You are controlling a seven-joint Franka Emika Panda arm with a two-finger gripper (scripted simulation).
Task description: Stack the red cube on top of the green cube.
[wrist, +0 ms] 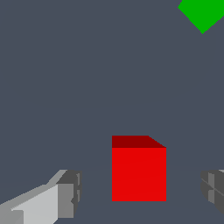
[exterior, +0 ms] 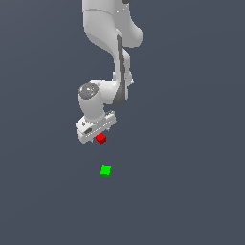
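The red cube (exterior: 100, 139) sits on the dark floor directly under the white gripper (exterior: 97, 135). In the wrist view the red cube (wrist: 138, 173) lies between the two grey fingertips (wrist: 70, 192), with a clear gap on each side. The gripper (wrist: 141, 193) is open and touches nothing. The green cube (exterior: 105, 170) rests alone on the floor, a short way from the red one toward the bottom of the exterior view. Only a corner of the green cube (wrist: 201, 13) shows at the edge of the wrist view.
The white arm (exterior: 112, 43) comes down from the top of the exterior view above the gripper. A plain dark grey floor (exterior: 191, 191) surrounds both cubes.
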